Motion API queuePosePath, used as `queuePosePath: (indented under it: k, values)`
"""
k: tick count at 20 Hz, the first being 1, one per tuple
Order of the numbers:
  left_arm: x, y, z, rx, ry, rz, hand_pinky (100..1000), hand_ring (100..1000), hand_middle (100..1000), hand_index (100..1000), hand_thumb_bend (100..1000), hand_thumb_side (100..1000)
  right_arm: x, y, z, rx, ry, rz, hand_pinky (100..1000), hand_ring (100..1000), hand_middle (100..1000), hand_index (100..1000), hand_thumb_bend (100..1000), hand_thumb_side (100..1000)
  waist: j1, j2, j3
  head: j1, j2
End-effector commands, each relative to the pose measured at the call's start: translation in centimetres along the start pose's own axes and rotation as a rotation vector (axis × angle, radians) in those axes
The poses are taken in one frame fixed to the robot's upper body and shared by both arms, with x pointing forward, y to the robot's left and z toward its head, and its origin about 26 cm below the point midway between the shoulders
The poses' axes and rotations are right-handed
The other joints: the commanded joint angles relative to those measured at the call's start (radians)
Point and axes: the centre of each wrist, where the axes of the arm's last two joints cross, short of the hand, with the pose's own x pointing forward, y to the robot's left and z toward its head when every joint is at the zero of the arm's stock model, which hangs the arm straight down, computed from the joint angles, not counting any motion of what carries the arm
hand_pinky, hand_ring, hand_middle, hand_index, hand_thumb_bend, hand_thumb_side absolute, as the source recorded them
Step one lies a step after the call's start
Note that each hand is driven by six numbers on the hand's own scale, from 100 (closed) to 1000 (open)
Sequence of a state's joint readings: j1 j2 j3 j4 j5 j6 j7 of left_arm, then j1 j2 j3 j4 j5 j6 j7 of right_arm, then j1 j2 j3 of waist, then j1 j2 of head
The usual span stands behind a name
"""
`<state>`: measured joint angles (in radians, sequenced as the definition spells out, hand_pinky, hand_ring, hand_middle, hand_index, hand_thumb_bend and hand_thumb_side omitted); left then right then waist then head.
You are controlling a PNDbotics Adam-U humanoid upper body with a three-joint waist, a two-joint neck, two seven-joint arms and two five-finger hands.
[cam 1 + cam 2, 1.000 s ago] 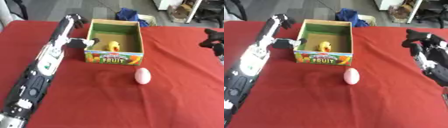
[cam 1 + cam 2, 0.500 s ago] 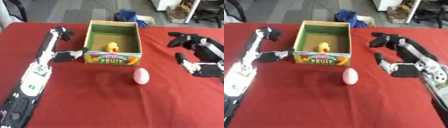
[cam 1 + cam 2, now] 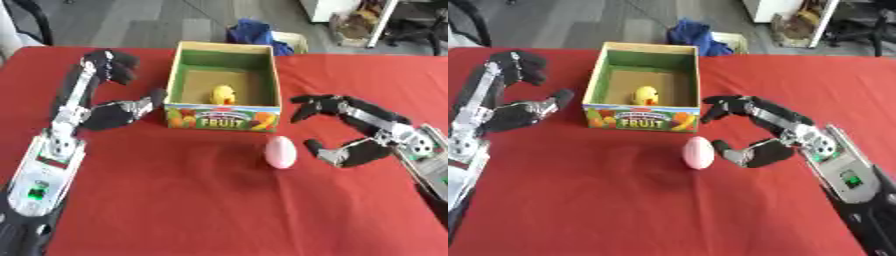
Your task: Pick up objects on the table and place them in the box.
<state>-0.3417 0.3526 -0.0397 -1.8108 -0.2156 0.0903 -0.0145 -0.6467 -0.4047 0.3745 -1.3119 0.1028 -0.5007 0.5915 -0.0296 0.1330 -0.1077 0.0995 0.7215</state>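
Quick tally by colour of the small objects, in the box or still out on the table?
Yellow: 1, the duck in the box
Pink: 1, the egg on the table
Total: 2

Both arms black with silver forearm plates, green marks near wrists; left hand (image 3: 112,112), right hand (image 3: 767,135) black-fingered, silver knuckle joints.

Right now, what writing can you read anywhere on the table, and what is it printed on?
"FRUIT": large letters on the front panel of the box, among pictures of fruit.
A smaller line above that word is too blurred to read.
The pink egg, the yellow toy and both hands show no readable text.
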Motion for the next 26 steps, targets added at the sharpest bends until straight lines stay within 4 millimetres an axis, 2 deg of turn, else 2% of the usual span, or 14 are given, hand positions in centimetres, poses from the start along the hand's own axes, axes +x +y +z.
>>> queuePosePath:
  k: [1,7,13,18,23,26]
  values:
    - [1.4,1.3,-0.1,0.009,-0.017,0.023,612,587,581,679,651,323,-0.6,-1.0,0.4,0.051,0.023,0.059,819,1000,718,798,229,261,0.003,-0.016,0.001,-0.005,0.004]
    - [1.5,1.9,0.1,-0.002,-0.012,0.107,613,587,581,680,650,327,-2.0,-1.4,0.8,0.058,0.091,0.094,806,1000,726,808,337,293,0.007,-0.018,0.005,-0.011,0.002]
    - [1.5,2.2,0.1,-0.008,-0.014,0.149,613,587,581,680,650,327,-2.3,-1.7,0.2,-0.012,0.145,0.151,803,1000,748,823,376,278,0.009,-0.018,0.013,-0.017,0.002]
    - [1.6,2.2,0.1,-0.007,-0.018,0.153,613,586,581,681,650,326,-3.2,0.6,-1.1,0.002,0.228,0.313,799,1000,741,824,383,297,0.010,-0.018,0.019,-0.021,0.001]
    - [1.7,2.0,0.0,-0.009,-0.021,0.158,613,586,581,681,649,328,-4.5,2.4,-1.6,0.026,0.259,0.352,797,1000,725,812,371,301,0.012,-0.017,0.024,-0.026,0.000]
    - [1.7,2.0,0.0,-0.010,-0.023,0.159,613,586,581,681,649,327,-4.9,3.2,-1.7,0.032,0.267,0.357,793,999,689,766,343,273,0.014,-0.017,0.026,-0.026,0.000]
